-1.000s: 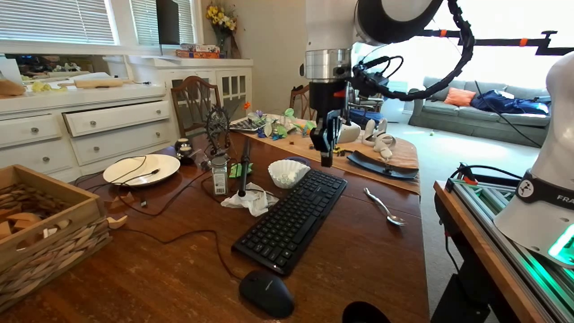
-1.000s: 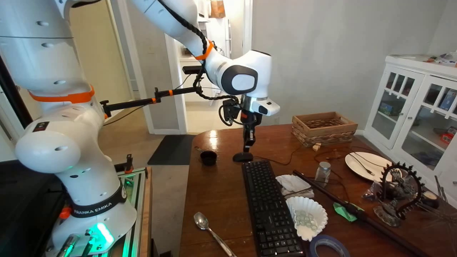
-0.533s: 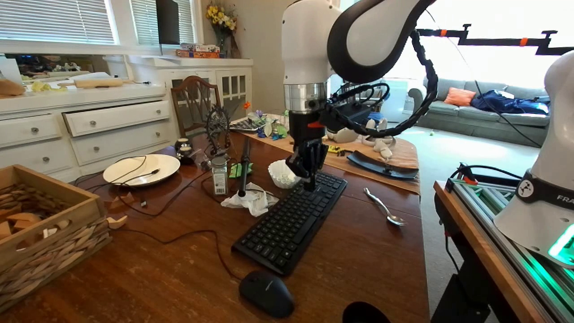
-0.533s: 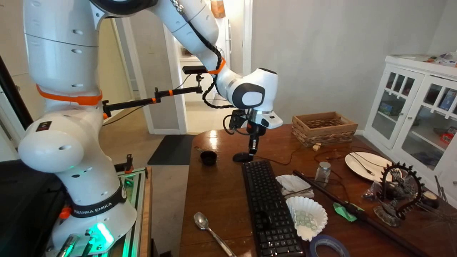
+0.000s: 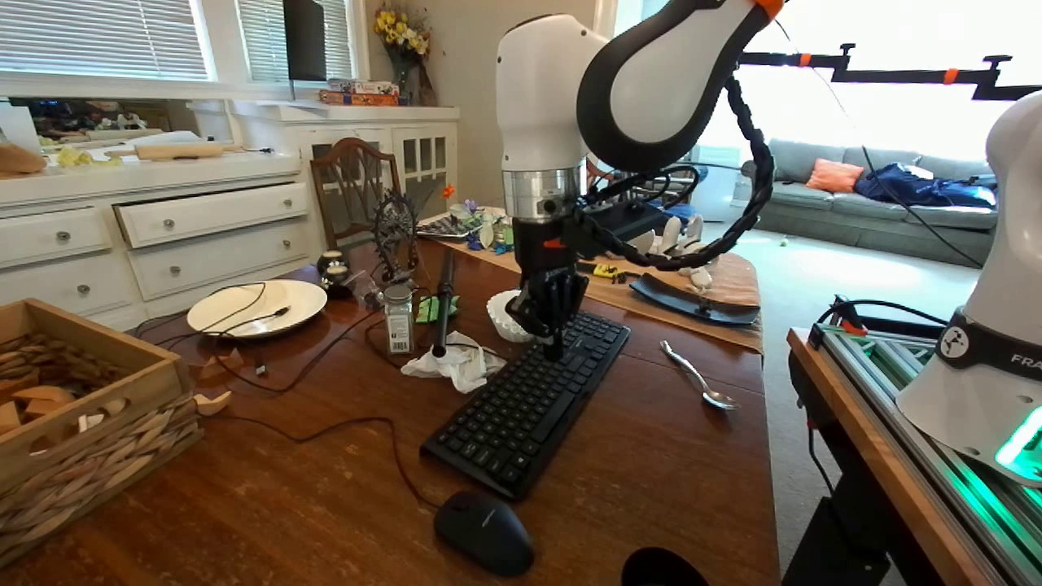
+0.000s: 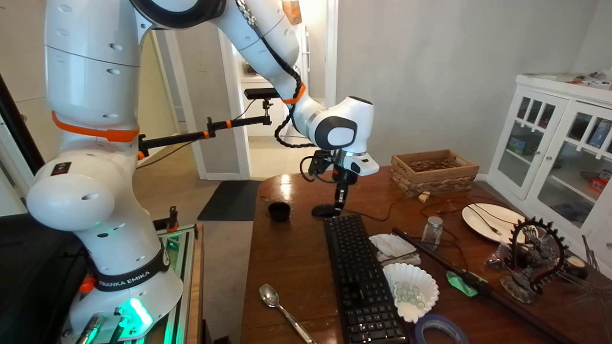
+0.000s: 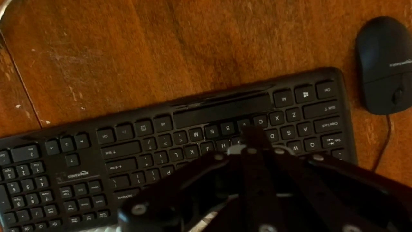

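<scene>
My gripper [image 5: 554, 352] points straight down over the black keyboard [image 5: 521, 415]. It also shows in an exterior view [image 6: 339, 209], where its tip overlaps the black mouse [image 6: 324, 210]. In the wrist view, the fingers [image 7: 256, 133] are together over the letter keys below the space bar of the keyboard [image 7: 222, 112]. I see nothing held between them. I cannot tell whether the tip touches the keys. The mouse [image 7: 383, 64] lies off the keyboard's end. A white fluted bowl [image 5: 503, 313], partly behind the gripper in the other exterior view, holds clear glass pebbles [image 6: 409, 295].
A spoon [image 6: 270, 296] and a small black cup [image 6: 279, 211] lie on the table. A white cloth [image 5: 460, 366], glass jar [image 5: 399, 321], black pole [image 5: 444, 305] and blue tape roll [image 6: 452, 329] are near the keyboard. A plate [image 5: 220, 313] and a wooden basket [image 5: 163, 382] stand beyond.
The gripper has come down toward the keyboard and moved across it toward the mouse end, mostly in the first half second and a little since. The objects on the table have not moved.
</scene>
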{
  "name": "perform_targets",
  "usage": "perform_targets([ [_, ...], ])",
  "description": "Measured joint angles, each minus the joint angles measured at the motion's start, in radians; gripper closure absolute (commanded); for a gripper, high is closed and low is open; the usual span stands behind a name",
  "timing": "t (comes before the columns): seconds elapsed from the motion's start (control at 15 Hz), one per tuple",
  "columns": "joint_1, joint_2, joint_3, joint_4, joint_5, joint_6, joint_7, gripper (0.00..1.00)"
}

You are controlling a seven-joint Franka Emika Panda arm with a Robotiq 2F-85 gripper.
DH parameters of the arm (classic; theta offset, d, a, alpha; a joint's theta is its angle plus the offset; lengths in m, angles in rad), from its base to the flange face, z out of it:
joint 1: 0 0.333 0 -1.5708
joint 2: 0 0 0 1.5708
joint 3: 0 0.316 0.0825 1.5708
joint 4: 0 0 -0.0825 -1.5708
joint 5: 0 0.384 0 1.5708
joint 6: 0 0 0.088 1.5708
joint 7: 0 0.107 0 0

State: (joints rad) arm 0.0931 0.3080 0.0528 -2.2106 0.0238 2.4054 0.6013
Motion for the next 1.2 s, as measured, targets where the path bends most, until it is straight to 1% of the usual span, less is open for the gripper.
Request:
perform_targets([
  [0.4,0.006,0.018,-0.018,0.009,-0.004,0.002,-0.016,1.0],
  [0.87,0.008,0.111,-0.02,0.077,-0.003,0.002,-0.104,1.0],
  [1.2,0.026,0.187,-0.018,0.144,-0.001,0.002,-0.143,1.0],
])
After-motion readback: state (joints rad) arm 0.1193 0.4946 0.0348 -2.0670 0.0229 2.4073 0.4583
